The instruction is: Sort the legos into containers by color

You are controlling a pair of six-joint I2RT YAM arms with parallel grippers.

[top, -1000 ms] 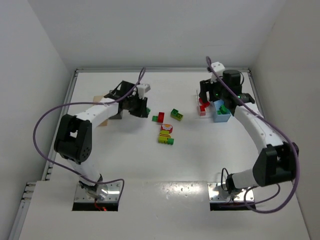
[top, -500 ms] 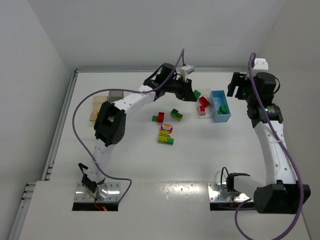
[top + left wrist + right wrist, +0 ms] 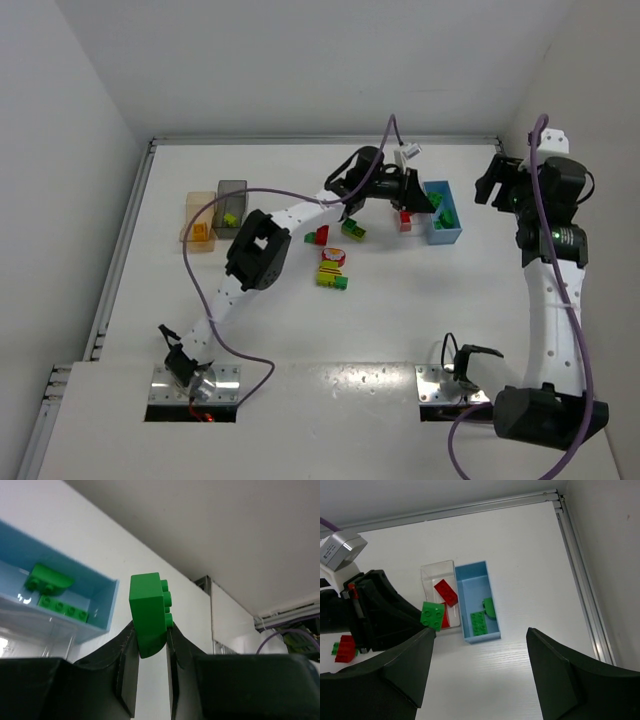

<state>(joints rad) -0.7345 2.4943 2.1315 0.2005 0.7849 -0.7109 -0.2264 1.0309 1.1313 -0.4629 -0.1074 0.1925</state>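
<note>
My left jaws are pinched narrow on a green brick [image 3: 147, 605], studs turned sideways, held above the tabletop [image 3: 400, 320] at the edge of the light blue bin [image 3: 472, 590], where two green legos [image 3: 480, 622] lie. My right jaws stand wide apart, gripping nothing, high above that bin and the clear bin [image 3: 432, 572] touching it, two red bricks [image 3: 445, 592] inside
</note>
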